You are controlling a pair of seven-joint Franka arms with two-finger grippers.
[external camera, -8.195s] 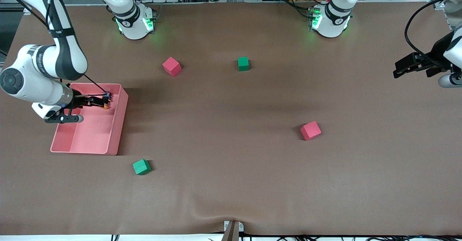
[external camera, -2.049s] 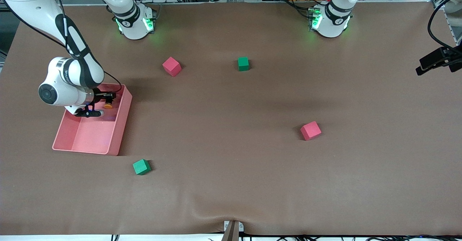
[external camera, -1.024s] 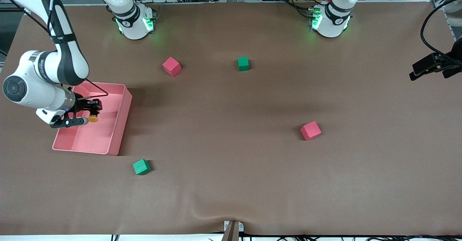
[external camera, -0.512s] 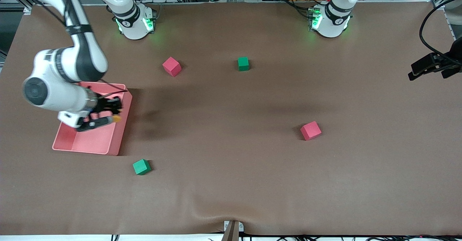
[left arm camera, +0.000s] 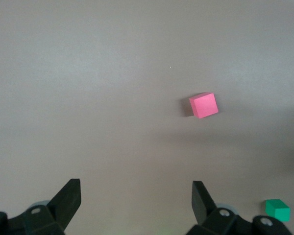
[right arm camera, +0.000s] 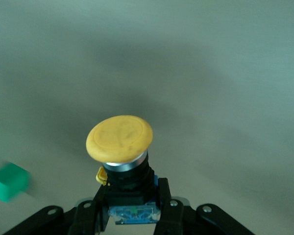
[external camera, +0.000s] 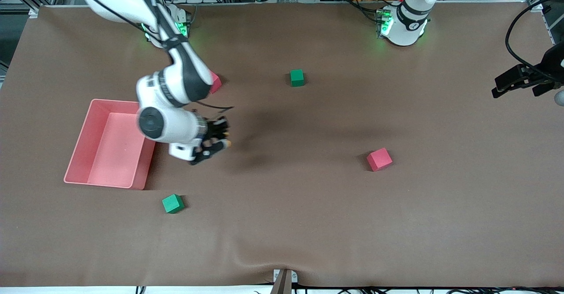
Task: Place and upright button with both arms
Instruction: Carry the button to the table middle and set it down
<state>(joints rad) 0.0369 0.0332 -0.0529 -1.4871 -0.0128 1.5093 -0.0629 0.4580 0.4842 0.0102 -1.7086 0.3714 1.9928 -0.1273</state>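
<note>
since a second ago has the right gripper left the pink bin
Yes. The right gripper, shut on the button, was over the pink bin and now hangs over bare table beside it, toward the left arm's end.

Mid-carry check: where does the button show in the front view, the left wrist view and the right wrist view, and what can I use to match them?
Front view: the button is in the shut right gripper, over bare table beside the pink bin.
Left wrist view: not in it.
Right wrist view: the button fills the centre, clamped by its black body.
Shared landmark: the brown table, in all three views.
</note>
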